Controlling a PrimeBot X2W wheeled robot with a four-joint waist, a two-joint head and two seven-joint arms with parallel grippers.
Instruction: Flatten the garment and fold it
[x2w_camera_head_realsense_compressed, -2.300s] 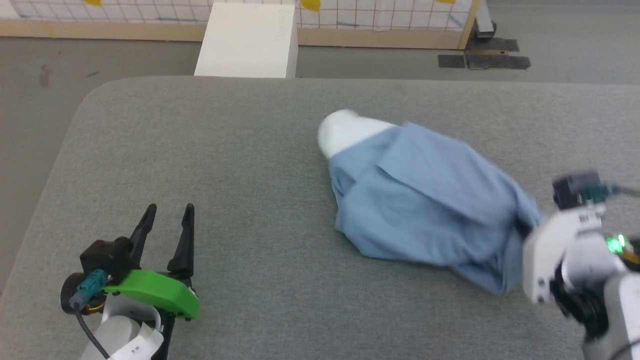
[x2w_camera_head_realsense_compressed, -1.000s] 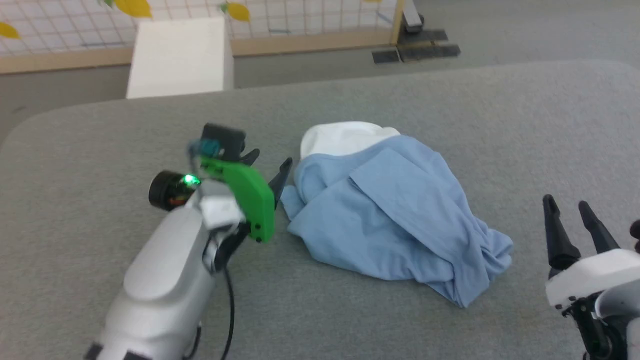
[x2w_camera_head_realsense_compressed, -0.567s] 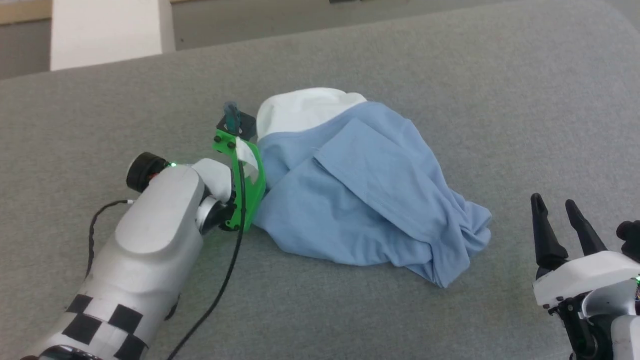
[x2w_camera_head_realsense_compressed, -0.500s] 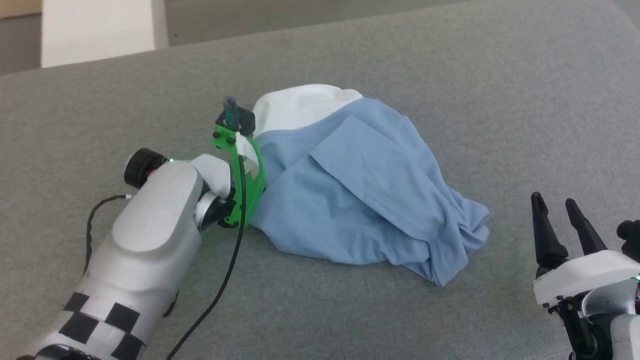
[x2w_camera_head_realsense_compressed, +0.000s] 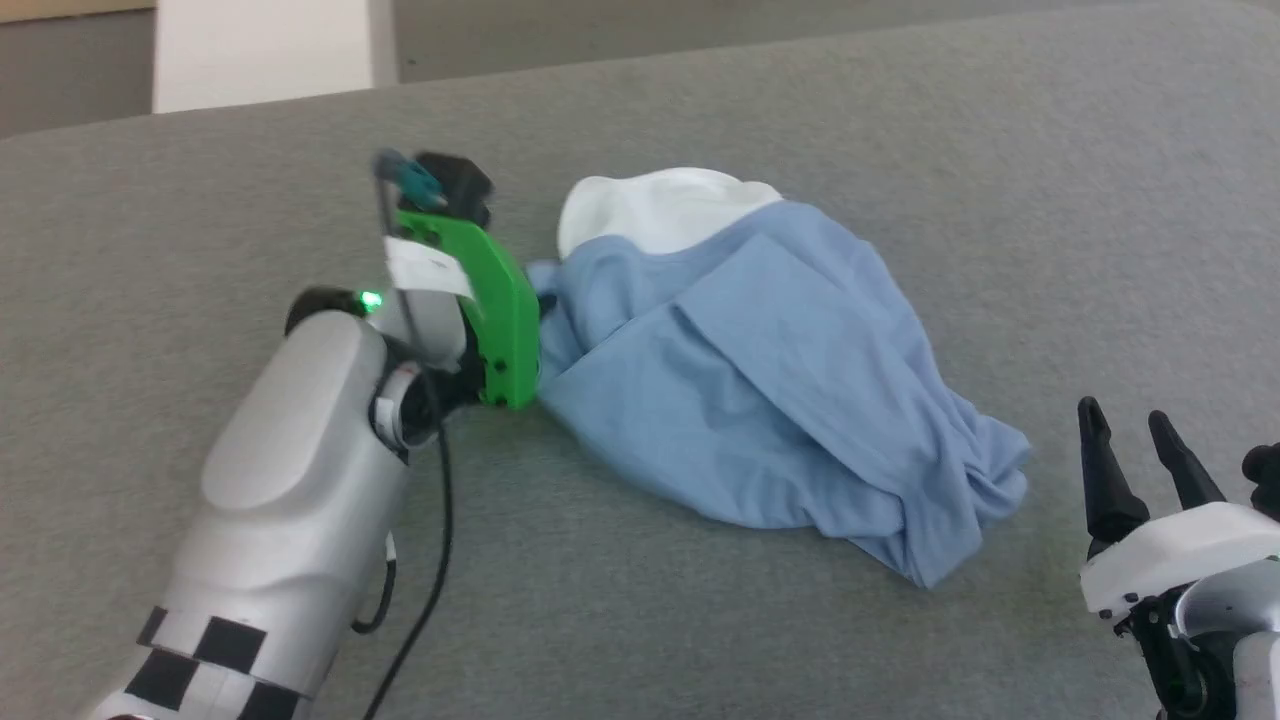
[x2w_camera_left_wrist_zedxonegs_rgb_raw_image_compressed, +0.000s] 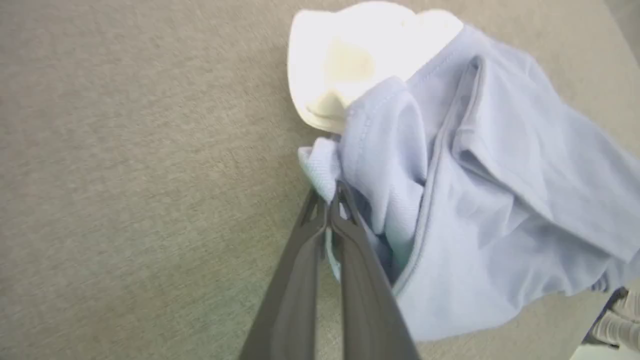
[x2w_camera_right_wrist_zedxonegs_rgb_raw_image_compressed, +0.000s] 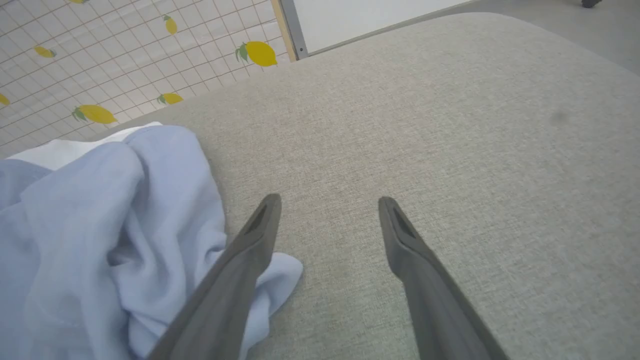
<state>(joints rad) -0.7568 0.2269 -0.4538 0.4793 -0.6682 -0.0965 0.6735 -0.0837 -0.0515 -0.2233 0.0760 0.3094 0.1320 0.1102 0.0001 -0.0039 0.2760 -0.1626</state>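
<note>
The left pincer (x2w_camera_left_wrist_zedxonegs_rgb_raw_image_compressed: 331, 200) is closed, its 2 long dark fingers pinching a small ribbed fold on the left rim of the large light blue short-sleeved cotton shirt (x2w_camera_head_realsense_compressed: 780, 380). That fold sits just beside the rounded white collar piece (x2w_camera_head_realsense_compressed: 660, 205), which points toward the far edge of the grey fabric-covered bench (x2w_camera_head_realsense_compressed: 900, 130).

The shirt lies in 1 crumpled heap about the middle of the bench, and its twisted, bunched end trails toward the near right corner. The right pincer (x2w_camera_right_wrist_zedxonegs_rgb_raw_image_compressed: 330, 202) is open and holds nothing. It is poised over bare bench with that bunched end just beside 1 finger.

To my eye the shirt will handle as light, limp cloth. It should sag from any single hold, drag its other layers along and crease readily, though it is hardly fragile or slippery. A seam or ribbed edge looks like the surest hold. The bunched end looks like the natural second one, if only 1 layer is taken.

I can read no brand or writing on the cloth. A small white label (x2w_camera_head_realsense_compressed: 430, 268) on the left wrist bears marks too small to make out. Past the far left corner stands a white rectangular box (x2w_camera_head_realsense_compressed: 265, 50), plain on the faces I can see.
</note>
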